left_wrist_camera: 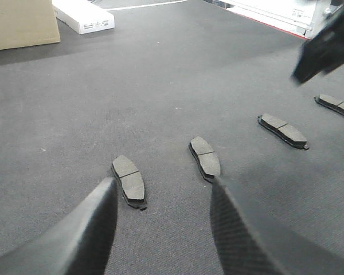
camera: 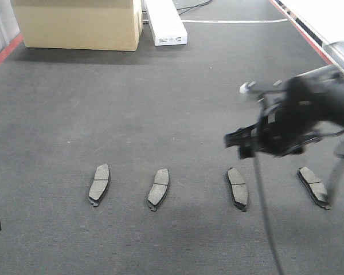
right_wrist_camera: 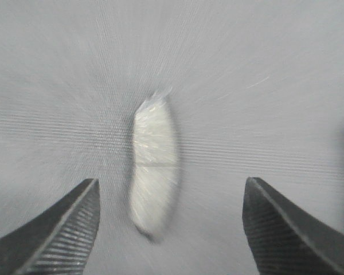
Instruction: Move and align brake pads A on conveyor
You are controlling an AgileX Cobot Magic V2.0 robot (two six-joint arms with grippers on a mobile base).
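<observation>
So from where I'm standing, closest to me is a row of four brake pads lying flat on the conveyor (camera: pixel 132 114), that dark grey carpety belt; the leftmost pad (camera: pixel 99 183) and the second pad (camera: pixel 158 188) both tilt a little to the right at the top; the third pad (camera: pixel 237 188) and the far-right pad (camera: pixel 313 185) lean the other way, so the row isn't quite uniform; they sit well apart from each other, none touching.

The right gripper (camera: pixel 241 143) hangs above the belt, roughly over the third pad, not touching anything; in its wrist view the jaws stand wide apart with nothing between the fingers (right_wrist_camera: pixel 51 229), and a pale, motion-blurred pad (right_wrist_camera: pixel 153 166) lies on the belt below them; which one of the row it is I can't tell from that shot.

The left gripper (left_wrist_camera: pixel 160 200) is off to the low left side; its wrist view shows both fingers (left_wrist_camera: pixel 86 235) spread wide, empty, above the belt just short of the first two pads.

Further back there's a red strip (camera: pixel 4 52) along the left edge; at the far end sit a cardboard box (camera: pixel 77 24) and just beside it a long white box (camera: pixel 166 22).
</observation>
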